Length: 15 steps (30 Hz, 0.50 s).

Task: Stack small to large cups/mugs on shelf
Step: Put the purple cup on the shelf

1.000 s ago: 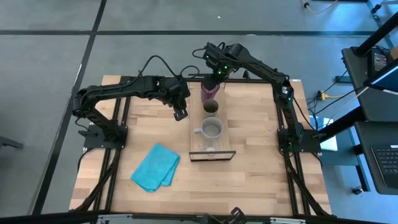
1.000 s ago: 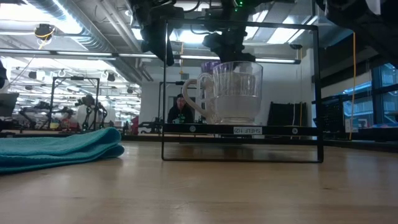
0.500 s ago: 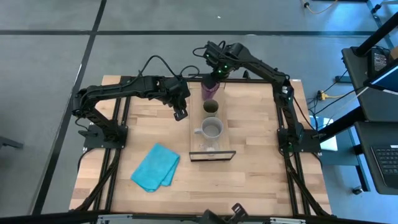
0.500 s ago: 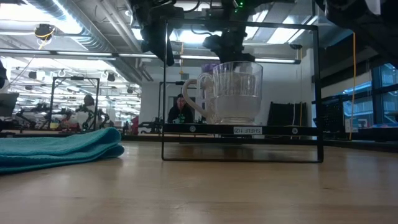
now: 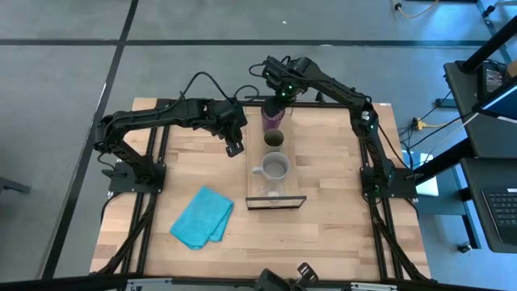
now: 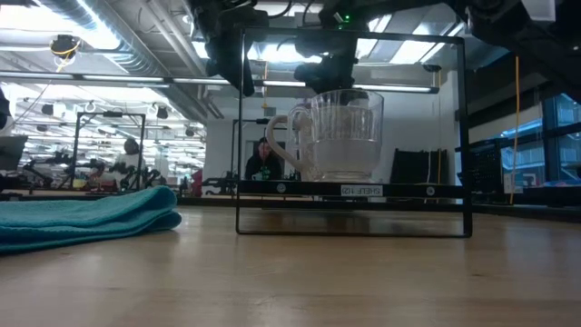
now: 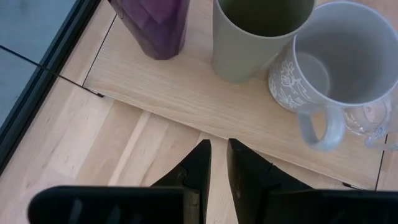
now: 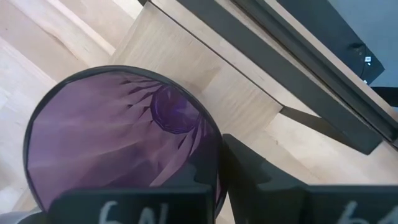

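Lengthwise, the shelf (image 5: 295, 200) runs near to far across the surface (image 5: 339, 234), a pale wood board edged in black metal. On it stand four upright vessels in a row: clear glass (image 5: 273, 192) nearest, grey mug (image 5: 276, 168) with handle pointing left, olive cup (image 5: 274, 140), then ribbed purple tumbler (image 5: 272, 119) farthest. The right gripper (image 5: 278, 100) hovers over the tumbler's far rim; it is shut. The left gripper (image 7: 218, 163), nearly closed and empty, hangs left of the shelf.
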Each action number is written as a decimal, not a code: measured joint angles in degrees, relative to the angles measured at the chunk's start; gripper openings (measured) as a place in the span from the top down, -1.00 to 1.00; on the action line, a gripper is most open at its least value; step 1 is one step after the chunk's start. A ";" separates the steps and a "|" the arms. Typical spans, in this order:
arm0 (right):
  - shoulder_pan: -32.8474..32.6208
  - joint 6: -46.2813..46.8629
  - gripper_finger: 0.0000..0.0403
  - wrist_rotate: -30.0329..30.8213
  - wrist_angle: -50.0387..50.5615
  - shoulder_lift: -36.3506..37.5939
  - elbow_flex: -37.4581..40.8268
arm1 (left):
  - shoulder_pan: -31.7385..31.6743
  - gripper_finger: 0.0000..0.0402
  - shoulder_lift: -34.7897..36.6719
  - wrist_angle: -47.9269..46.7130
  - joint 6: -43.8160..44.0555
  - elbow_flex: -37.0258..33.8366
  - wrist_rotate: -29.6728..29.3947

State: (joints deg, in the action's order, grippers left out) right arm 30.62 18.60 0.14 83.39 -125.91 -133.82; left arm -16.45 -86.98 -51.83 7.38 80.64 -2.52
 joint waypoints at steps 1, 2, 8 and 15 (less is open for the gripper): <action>0.01 -0.12 0.89 0.00 -0.02 0.00 0.00 | 0.00 0.77 0.00 0.00 0.00 -0.02 0.00; 0.01 -0.30 0.89 0.04 -0.06 0.00 0.00 | 0.00 0.77 0.00 0.00 0.00 -0.02 0.00; 0.01 -0.72 0.88 0.12 -0.11 0.00 0.00 | 0.00 0.77 0.00 0.00 -0.27 0.00 0.00; 0.01 -1.19 0.84 0.35 -1.12 -0.02 0.00 | 0.00 0.77 0.00 0.00 -0.46 0.00 0.00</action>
State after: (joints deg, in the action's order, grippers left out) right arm 30.63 17.41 0.49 82.27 -125.93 -133.82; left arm -16.45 -86.98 -51.83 6.92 80.64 -2.52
